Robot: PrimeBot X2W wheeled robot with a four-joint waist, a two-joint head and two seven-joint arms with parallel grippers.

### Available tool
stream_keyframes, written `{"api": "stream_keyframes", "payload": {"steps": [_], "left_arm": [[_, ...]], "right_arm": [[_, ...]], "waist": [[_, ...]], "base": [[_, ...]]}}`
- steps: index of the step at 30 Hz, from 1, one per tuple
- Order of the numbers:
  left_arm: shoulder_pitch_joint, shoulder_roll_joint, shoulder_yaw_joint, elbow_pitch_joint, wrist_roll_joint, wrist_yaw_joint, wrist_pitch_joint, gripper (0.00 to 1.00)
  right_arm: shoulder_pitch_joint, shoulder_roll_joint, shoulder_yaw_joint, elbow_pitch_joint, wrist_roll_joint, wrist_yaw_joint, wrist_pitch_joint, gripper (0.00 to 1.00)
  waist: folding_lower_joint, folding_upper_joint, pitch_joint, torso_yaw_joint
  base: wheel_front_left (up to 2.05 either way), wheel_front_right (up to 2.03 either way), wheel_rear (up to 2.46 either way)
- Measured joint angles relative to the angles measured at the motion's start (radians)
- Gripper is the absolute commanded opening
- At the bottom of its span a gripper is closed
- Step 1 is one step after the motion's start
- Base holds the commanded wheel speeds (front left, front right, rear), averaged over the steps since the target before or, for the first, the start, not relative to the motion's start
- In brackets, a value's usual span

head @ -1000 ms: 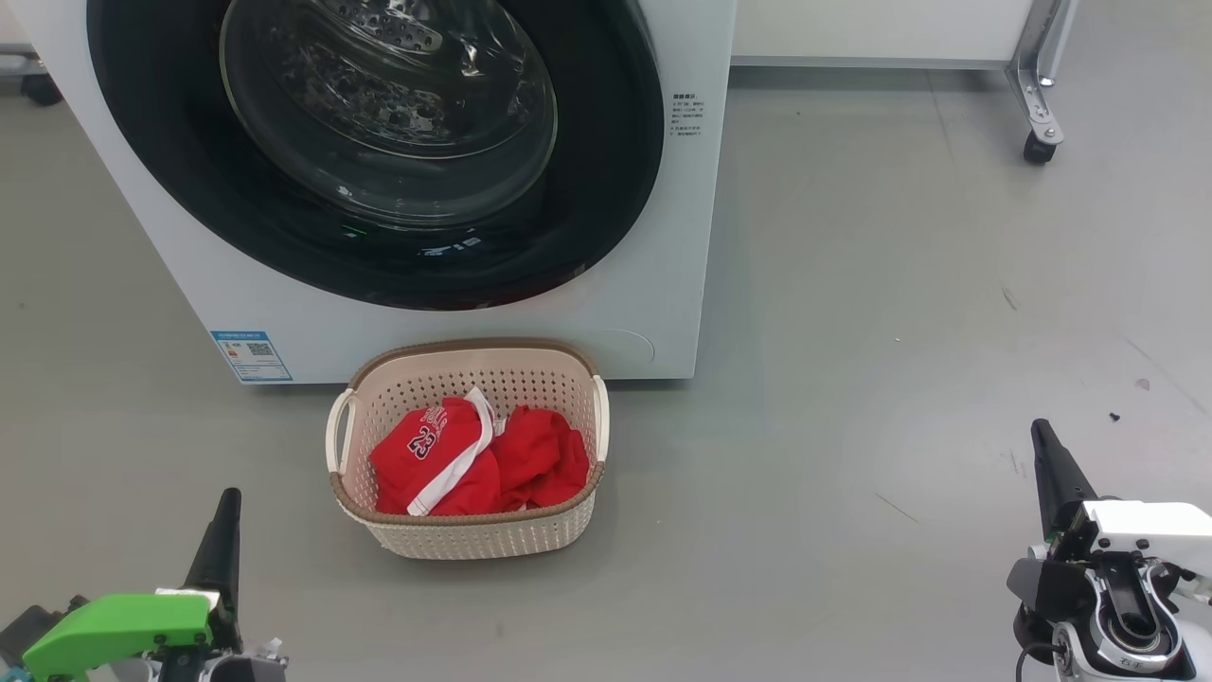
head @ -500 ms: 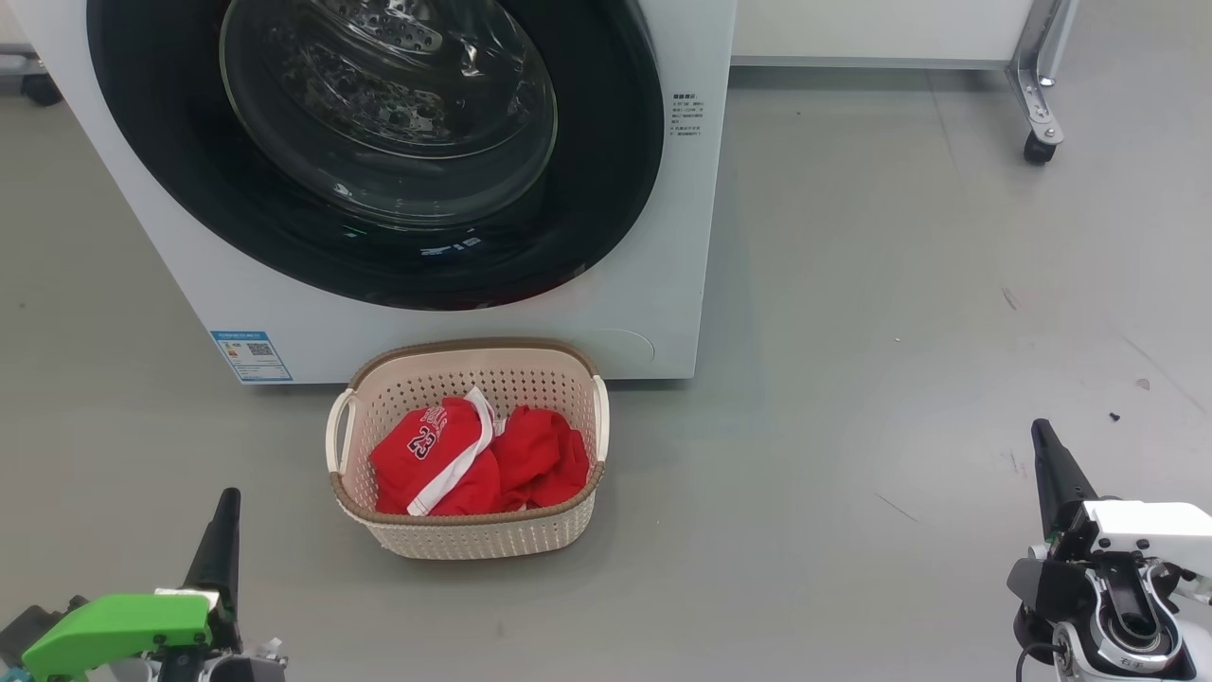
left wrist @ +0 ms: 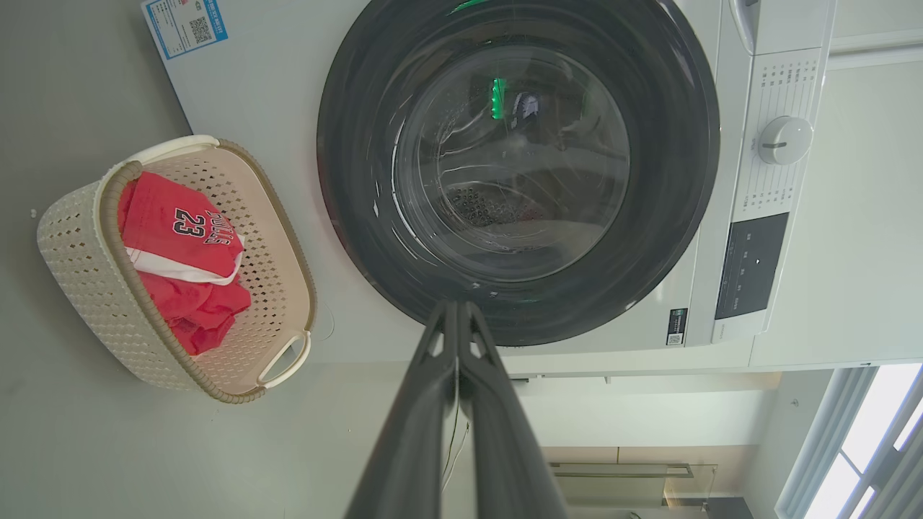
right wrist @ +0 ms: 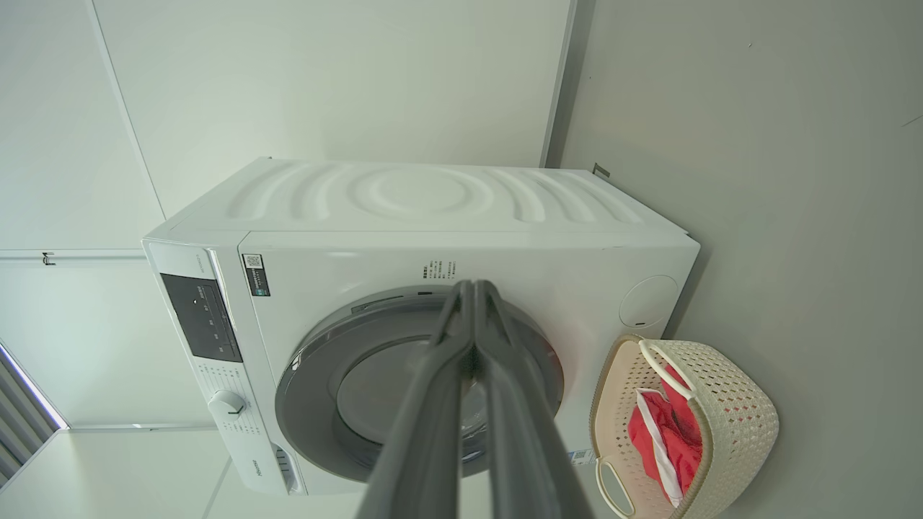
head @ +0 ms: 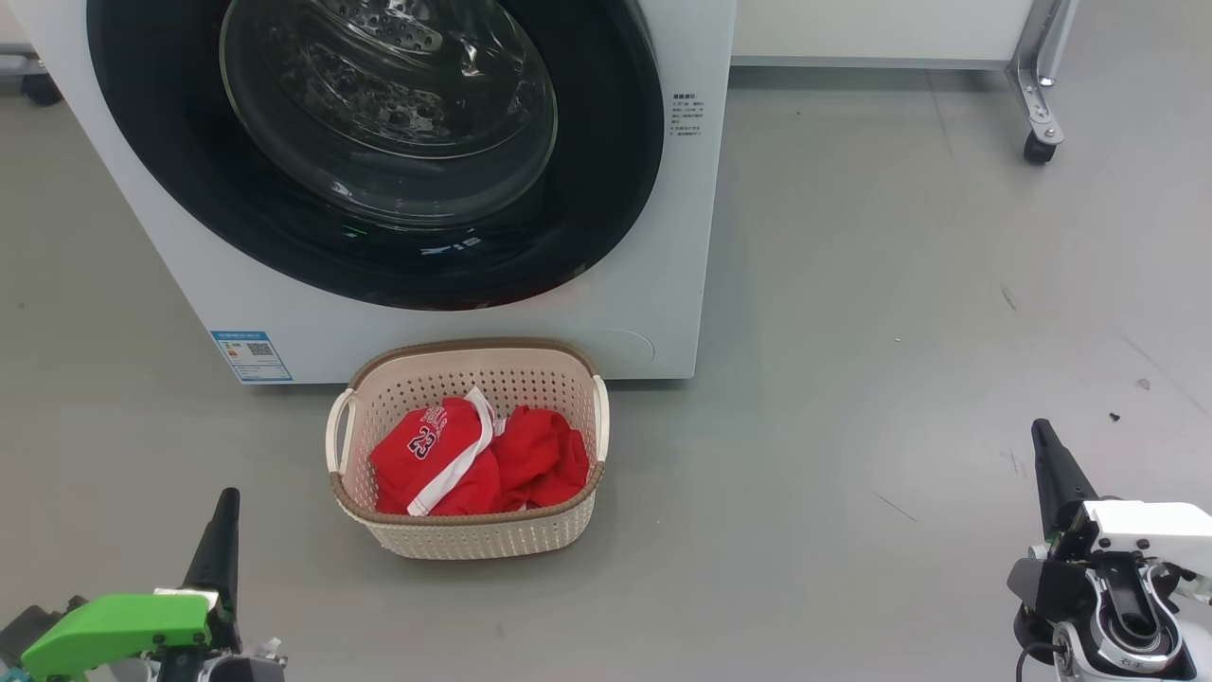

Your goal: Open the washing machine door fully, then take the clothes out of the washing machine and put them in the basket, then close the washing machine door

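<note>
Red clothes lie heaped in the basket, one piece showing a black 23 face up and a white band along its edge. The basket stands on the grey floor ahead of the left gripper and off to its right. It is well to the left of the right gripper, so it sits between the two but nearer the left one.

Both grippers are high over the floor, well apart from the basket and from each other, fingers pointing toward the washer. Each has its two dark fingers pressed together along their length, tips meeting, with nothing between them.

The washer stands beyond the basket, ahead of both grippers. The basket's far rim is just beside the washer's base, though whether they touch cannot be told. The door lies shut, flush against the white front, and the perforated steel drum shows through its glass. No red shows behind the glass.

A blue label sits on the washer's lower corner, ahead of the left gripper. In the left wrist view a round dial shows on the control strip past the door's far edge.
</note>
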Motion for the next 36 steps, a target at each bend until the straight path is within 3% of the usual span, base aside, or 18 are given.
{"api": "stream_keyframes", "payload": {"steps": [36], "left_arm": [[0.0, 0.0, 0.002, 0.0, 0.0, 0.0, 0.008, 0.0]], "right_arm": [[0.0, 0.0, -0.001, 0.0, 0.0, 0.0, 0.006, 0.0]], "waist": [[0.0, 0.0, 0.0, 0.0]], "base": [[0.0, 0.0, 0.0]]}}
